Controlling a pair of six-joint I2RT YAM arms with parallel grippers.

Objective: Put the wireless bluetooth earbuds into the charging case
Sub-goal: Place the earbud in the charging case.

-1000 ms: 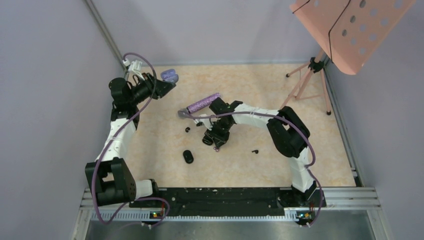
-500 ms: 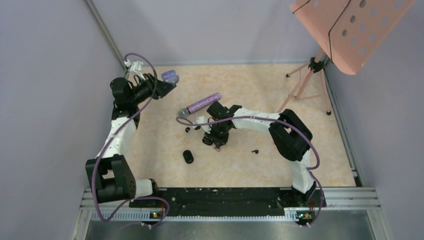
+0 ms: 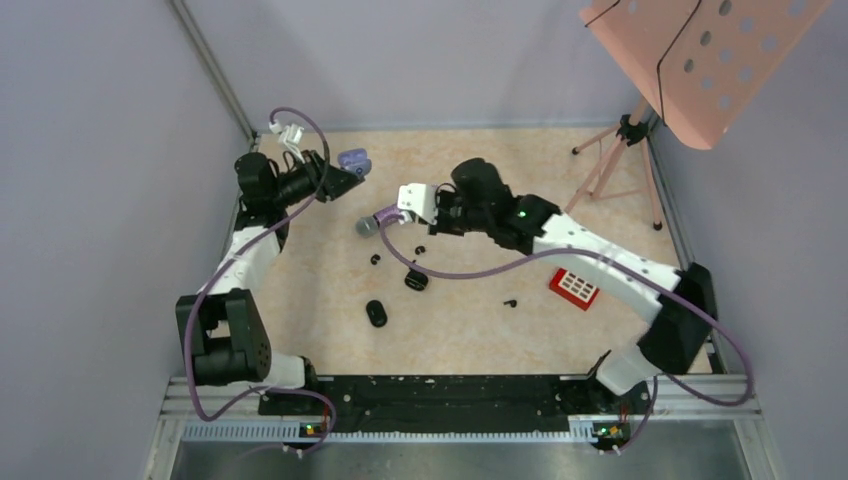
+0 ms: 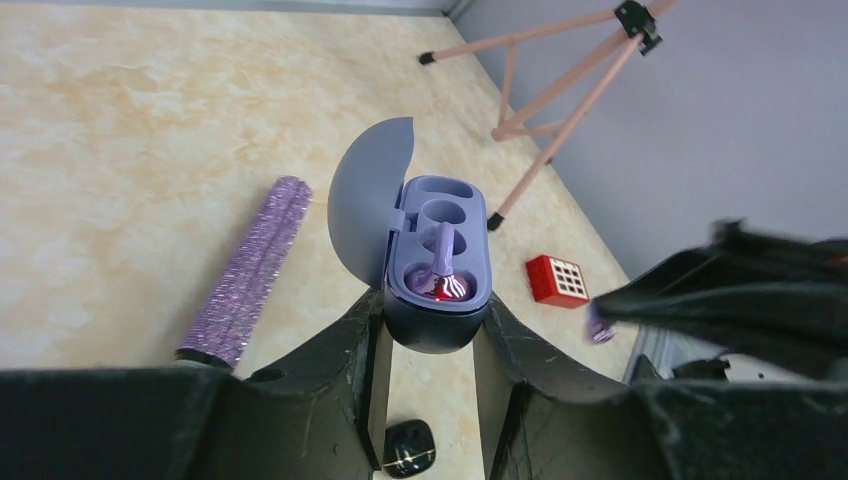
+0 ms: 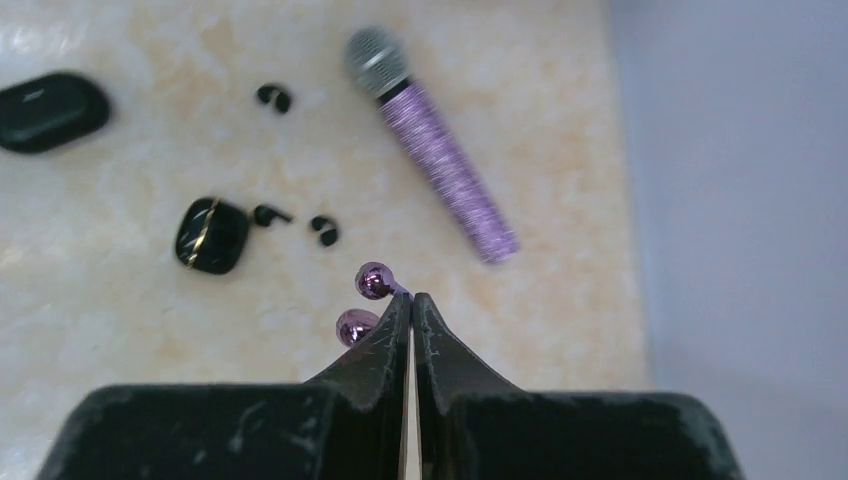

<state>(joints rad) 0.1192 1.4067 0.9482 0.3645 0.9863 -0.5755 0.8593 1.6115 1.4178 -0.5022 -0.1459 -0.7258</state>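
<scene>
- the left gripper (image 4: 430, 318) is clamped on the lower body of the lilac charging case (image 4: 440, 335), holding it up above the table (image 3: 600, 170) at the far left
- the lid (image 4: 365, 200) stands open, swung to the left in the left wrist view
- one lilac earbud (image 4: 443, 272) sits in the near socket of the case with a red light glowing at it; the far socket (image 4: 442, 195) looks empty
- the right gripper (image 5: 412, 300) has its fingers pressed together, pinching the second lilac earbud (image 5: 374, 281) right at the tips
- it hangs above the table, to the right of the case and apart from it
- the step in hand, as i judge it, is carrying this earbud across to the empty socket
- to do it well, bring the tips in over the open side of the case, away from the lid
- line the bud up with the socket and lower slowly until it seats before letting go
- the pinch is thin and the bud sticks out to one side of the tips, so a quick swing or a knock on the case rim could flick it loose
- the left arm should keep the case steady with its open face towards the incoming tips
- a black earbud (image 5: 268, 214), a black case (image 5: 212, 235) and the purple microphone (image 5: 440, 160) lie on the table below and need no touching for this step
</scene>
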